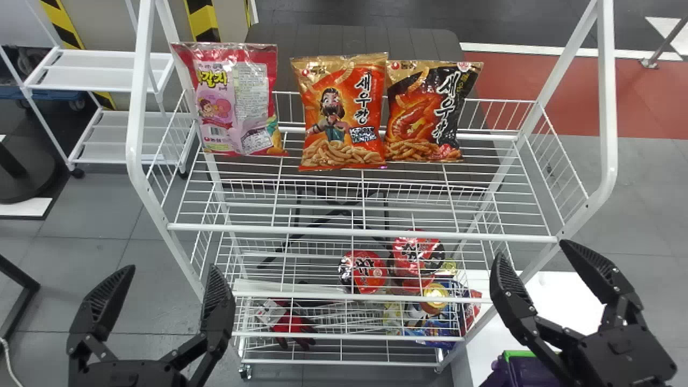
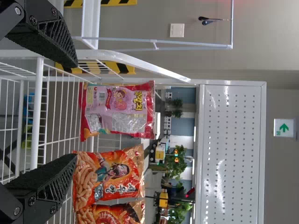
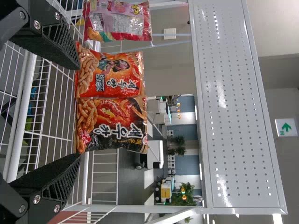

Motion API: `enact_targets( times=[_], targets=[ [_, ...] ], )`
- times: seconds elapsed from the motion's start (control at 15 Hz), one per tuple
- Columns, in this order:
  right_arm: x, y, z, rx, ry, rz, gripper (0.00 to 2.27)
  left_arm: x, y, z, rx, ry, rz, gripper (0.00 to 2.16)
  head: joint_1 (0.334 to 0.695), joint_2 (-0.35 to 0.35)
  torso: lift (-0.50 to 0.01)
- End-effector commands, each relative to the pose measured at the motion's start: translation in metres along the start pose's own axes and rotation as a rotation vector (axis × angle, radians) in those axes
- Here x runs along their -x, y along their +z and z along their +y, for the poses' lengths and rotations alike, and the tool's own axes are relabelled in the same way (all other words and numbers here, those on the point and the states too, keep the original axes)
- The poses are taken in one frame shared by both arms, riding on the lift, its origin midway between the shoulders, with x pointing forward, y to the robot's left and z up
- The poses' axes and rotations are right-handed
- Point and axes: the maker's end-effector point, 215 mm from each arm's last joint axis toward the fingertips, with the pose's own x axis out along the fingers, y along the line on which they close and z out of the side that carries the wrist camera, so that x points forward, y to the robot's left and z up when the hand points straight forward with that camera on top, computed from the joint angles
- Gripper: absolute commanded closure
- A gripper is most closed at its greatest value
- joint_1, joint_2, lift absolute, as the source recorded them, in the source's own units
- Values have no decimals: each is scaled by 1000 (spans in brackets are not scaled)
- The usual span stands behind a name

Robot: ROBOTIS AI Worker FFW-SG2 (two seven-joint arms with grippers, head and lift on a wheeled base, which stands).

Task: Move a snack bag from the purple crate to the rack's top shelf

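Matte black on left gripper point(image 1: 171, 267) and right gripper point(image 1: 532, 250) alike. Ribbed along tapered, wedge-shaped fingers point(image 2: 53, 28). Fastened with round, silvery screws point(image 3: 37, 24). Jointed through slim black links point(image 1: 559, 336).

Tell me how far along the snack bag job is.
Three snack bags stand on the top shelf; whether any came from the purple crate, I cannot tell. Nothing is in hand: left gripper and right gripper are open, empty. If none did, the whole transfer remains.
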Motion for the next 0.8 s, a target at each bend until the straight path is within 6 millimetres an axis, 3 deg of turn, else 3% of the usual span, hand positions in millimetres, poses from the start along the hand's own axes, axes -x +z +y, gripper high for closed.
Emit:
enact_targets(
  times=[0.0, 0.73],
  targets=[
    [0, 1, 0, -1, -1, -1, 171, 1, 2, 0, 1, 0, -4, 147, 695, -57, 0],
    [2, 1, 4, -1, 16, 1, 174, 2, 1, -3, -9, -4, -2, 147, 695, -56, 0]
  ],
)
